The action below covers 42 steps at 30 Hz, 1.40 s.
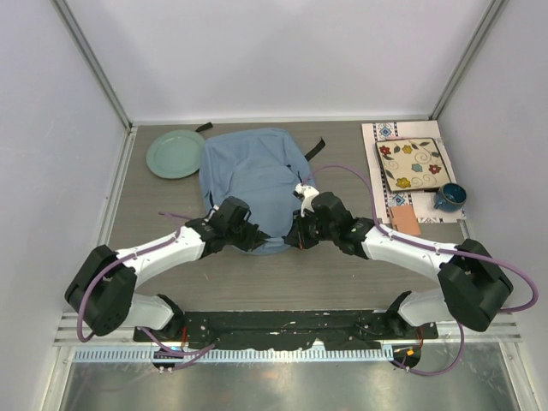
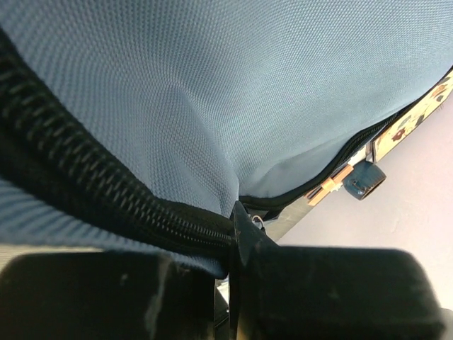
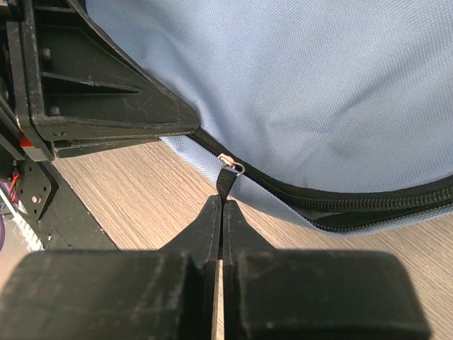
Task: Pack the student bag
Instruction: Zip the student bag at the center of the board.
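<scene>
1. Two grippers, the left gripper [image 1: 251, 238] and the right gripper [image 1: 296, 233], sit side by side at the near edge of the student bag [image 1: 253, 171]. In the top view the bag lies flat at the middle of the grey wood-grain table [image 1: 154, 265].
   - A green plate [image 1: 175, 154] lies just beside the bag, at its upper left.
   - Well apart, at the right of the frame, a patterned mat [image 1: 381, 137] bears a floral tile [image 1: 411, 164].
   - A blue mug [image 1: 449, 198] and a small orange piece [image 1: 405, 220] sit by the mat's lower end.
   - White walls [image 1: 257, 51] enclose the table.
2. Left wrist view: blue fabric fills most of the frame. The black zipper [image 2: 85, 184] runs from the left edge down to the centre, its teeth meshed. The left gripper's fingers are pressed together on the bag's edge there. The mug and the orange piece show at middle right, below the bag.
3. Right wrist view: at lower centre, the right gripper's fingers are clamped on the black zipper pull [image 3: 225, 185], which hangs from a silver ring. The left gripper fills the upper left, its tip touching the bag's edge. Bare table lies below. The bag's inside is hidden.
</scene>
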Each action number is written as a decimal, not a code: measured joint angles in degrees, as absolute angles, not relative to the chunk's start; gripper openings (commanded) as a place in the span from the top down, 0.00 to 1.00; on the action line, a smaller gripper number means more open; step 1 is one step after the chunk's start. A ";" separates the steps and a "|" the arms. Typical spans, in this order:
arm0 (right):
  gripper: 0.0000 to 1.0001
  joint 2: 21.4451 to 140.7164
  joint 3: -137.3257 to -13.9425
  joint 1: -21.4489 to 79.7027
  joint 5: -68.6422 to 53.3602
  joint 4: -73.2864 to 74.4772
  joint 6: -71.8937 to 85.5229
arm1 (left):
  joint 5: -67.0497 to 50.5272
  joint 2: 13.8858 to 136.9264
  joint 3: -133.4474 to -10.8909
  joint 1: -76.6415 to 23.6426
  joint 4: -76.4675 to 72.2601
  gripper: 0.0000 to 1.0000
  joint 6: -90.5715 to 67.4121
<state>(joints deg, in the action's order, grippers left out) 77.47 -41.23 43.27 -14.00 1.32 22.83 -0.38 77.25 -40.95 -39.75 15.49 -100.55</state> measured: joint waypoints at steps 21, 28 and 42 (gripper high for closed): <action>0.99 77.49 -41.65 40.66 -4.89 4.56 23.97 | 2.76 61.76 -31.27 -33.95 17.96 1.00 -83.70; 0.99 77.47 -41.65 38.22 -3.03 5.96 23.70 | 1.04 56.58 -28.91 -30.46 19.14 1.00 -79.35; 0.99 77.08 -41.45 36.56 -4.67 5.19 23.70 | -7.01 56.12 -27.53 -27.27 16.56 0.19 -72.07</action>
